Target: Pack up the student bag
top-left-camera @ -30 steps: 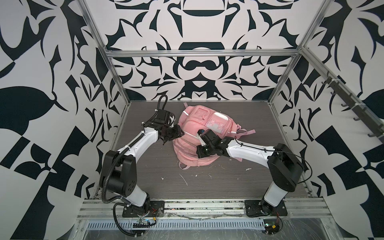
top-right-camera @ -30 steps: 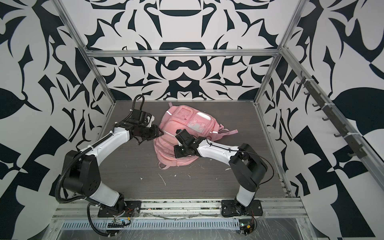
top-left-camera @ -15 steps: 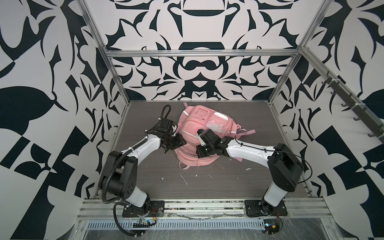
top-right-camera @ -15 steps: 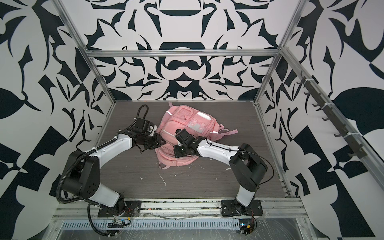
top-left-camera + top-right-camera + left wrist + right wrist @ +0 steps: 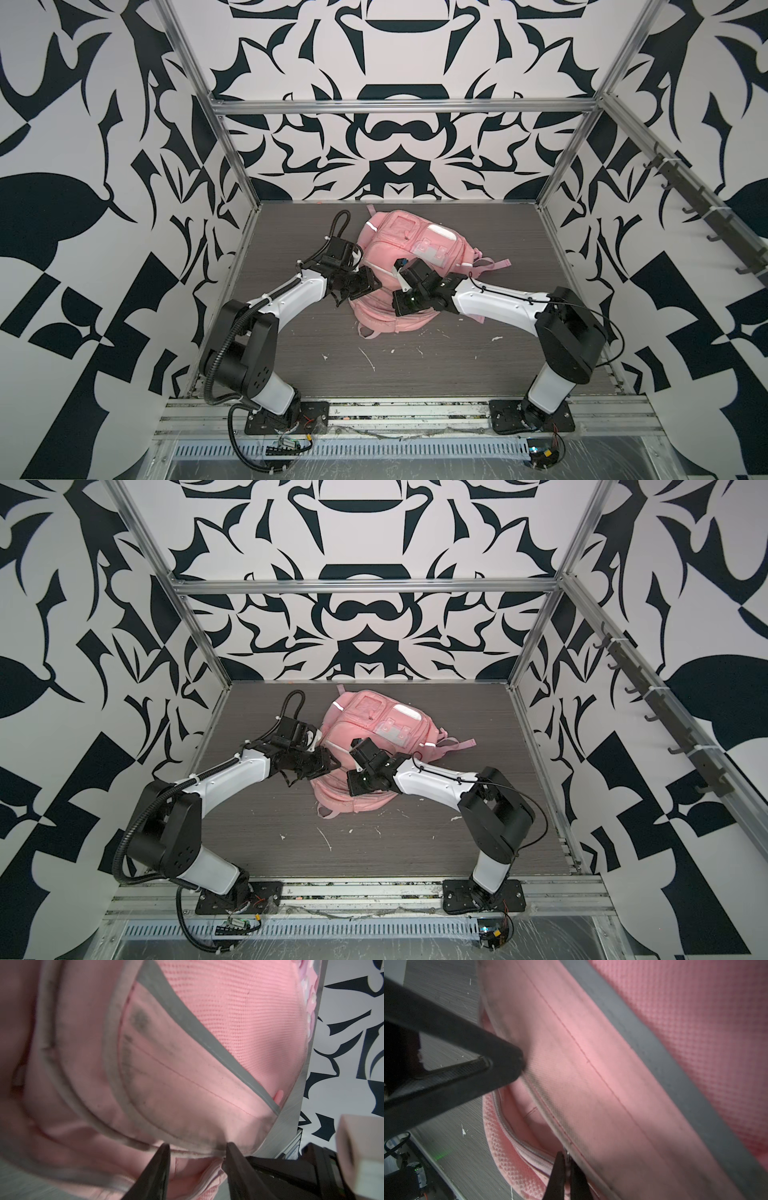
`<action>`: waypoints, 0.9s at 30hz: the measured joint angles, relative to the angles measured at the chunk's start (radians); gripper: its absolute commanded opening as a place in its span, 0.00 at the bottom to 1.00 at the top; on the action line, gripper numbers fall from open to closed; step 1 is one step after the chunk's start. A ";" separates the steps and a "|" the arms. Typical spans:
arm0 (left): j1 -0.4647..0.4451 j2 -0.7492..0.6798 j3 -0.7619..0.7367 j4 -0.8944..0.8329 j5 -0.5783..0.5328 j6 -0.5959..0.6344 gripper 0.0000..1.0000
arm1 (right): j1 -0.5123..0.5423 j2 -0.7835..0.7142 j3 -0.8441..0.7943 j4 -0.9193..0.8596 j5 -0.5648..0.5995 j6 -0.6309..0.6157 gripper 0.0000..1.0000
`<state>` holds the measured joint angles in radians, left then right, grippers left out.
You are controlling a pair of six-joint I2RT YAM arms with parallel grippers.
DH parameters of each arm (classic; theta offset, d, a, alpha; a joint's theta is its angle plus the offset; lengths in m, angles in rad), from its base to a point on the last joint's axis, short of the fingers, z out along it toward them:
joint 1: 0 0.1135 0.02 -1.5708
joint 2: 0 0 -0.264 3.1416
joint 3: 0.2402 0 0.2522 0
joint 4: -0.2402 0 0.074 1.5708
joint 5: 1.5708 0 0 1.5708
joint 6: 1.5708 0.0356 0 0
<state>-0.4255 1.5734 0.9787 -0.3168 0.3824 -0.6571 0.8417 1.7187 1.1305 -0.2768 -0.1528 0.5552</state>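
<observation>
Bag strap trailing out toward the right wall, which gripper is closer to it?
Right. The right gripper sits on the bag's near middle, left of the strap; the left gripper is farther left, at the bag's left edge.

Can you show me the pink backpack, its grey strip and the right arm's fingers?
pink backpack (image 5: 388, 253): in a top view, front panel.
grey strip (image 5: 659, 1064): right wrist view, mid-band.
right arm's fingers (image 5: 556, 1180): right wrist view, on one shut finger.

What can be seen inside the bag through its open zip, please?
Only bare pink lining shows through the bag's open zip; no contents are visible. The flap covers everything deeper.
</observation>
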 measured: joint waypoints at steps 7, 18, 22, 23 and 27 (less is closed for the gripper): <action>0.000 0.062 0.034 0.026 0.005 -0.028 0.18 | 0.000 0.000 0.000 -0.003 0.003 -0.001 0.00; 0.004 0.063 0.057 0.021 0.009 -0.016 0.07 | -0.027 -0.061 -0.056 -0.004 0.015 -0.039 0.00; 0.008 0.063 0.057 0.021 0.019 -0.011 0.07 | -0.071 -0.128 -0.122 -0.013 0.002 -0.061 0.00; 0.008 0.063 0.057 0.022 0.019 -0.008 0.07 | -0.087 -0.143 -0.138 -0.016 -0.005 -0.066 0.00; 0.008 0.063 0.057 0.028 0.030 -0.006 0.07 | -0.160 -0.188 -0.183 -0.027 -0.045 -0.087 0.00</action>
<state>-0.4175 1.6360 1.0359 -0.2886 0.4126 -0.6636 0.6815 1.5303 0.9474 -0.3035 -0.1974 0.4686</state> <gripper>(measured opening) 0.090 0.072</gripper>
